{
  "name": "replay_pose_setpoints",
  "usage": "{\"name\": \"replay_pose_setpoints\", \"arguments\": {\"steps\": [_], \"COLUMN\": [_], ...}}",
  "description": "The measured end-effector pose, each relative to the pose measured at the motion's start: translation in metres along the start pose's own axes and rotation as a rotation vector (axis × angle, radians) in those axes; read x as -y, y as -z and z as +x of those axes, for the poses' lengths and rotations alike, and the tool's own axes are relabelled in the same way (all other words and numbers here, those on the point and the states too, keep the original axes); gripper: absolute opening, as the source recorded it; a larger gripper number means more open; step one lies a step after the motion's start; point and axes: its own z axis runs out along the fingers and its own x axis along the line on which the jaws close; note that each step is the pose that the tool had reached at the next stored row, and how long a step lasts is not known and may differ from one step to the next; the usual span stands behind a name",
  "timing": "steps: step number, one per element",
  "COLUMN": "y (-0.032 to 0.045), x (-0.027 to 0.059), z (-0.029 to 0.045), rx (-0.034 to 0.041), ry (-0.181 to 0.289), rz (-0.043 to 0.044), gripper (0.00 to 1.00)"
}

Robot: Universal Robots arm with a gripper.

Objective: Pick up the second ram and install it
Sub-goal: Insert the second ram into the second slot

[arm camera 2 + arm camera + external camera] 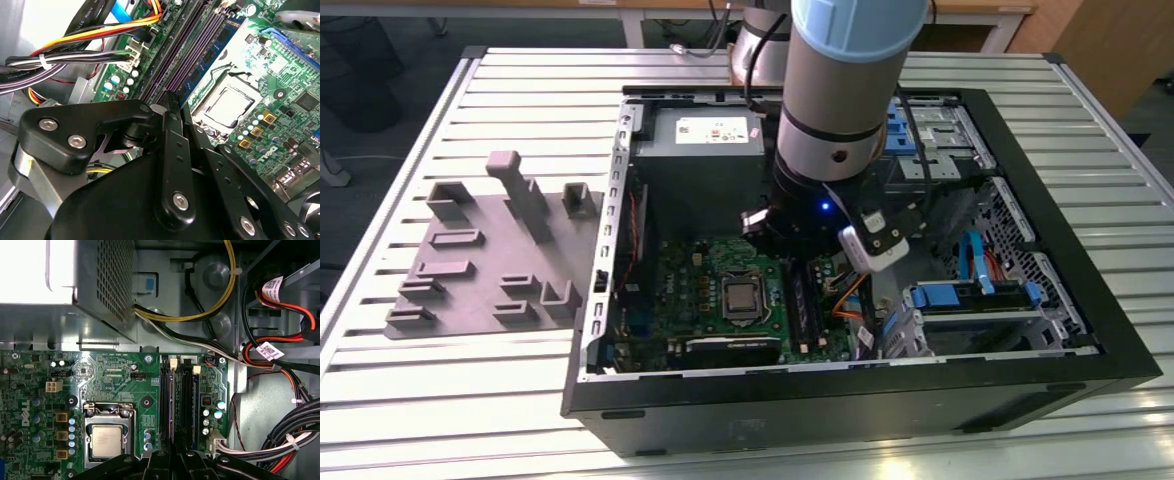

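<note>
My gripper (pixel 169 100) hangs low inside the open computer case (pixel 1067 330), its black fingers (pixel 175 150) pressed together and shut. In both wrist views the tips come down right at the end of the long memory slots (pixel 187 405) beside the processor socket (pixel 106 440). A thin stick with dark chips, the ram (pixel 219 42), stands in the slot line nearest the socket. The fingers hide whether anything is pinched between them. In the exterior view the arm (pixel 834 130) reaches down over the motherboard (pixel 687 290).
The grey fixture plate (pixel 480 260) lies on the slatted table at the exterior view's left. The power supply (pixel 700 150) fills the case's back left corner. Bundled cables (pixel 280 440) run close beside the slots, and a drive cage (pixel 981 300) stands at the exterior view's right.
</note>
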Motion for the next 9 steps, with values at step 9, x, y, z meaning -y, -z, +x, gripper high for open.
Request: {"name": "replay_pose_setpoints", "arguments": {"steps": [9], "y": [-0.0024], "x": [0.0001], "z": [-0.0001], "rx": [0.0001], "ry": [0.0], "rz": [-0.0003], "gripper": [0.14]}}
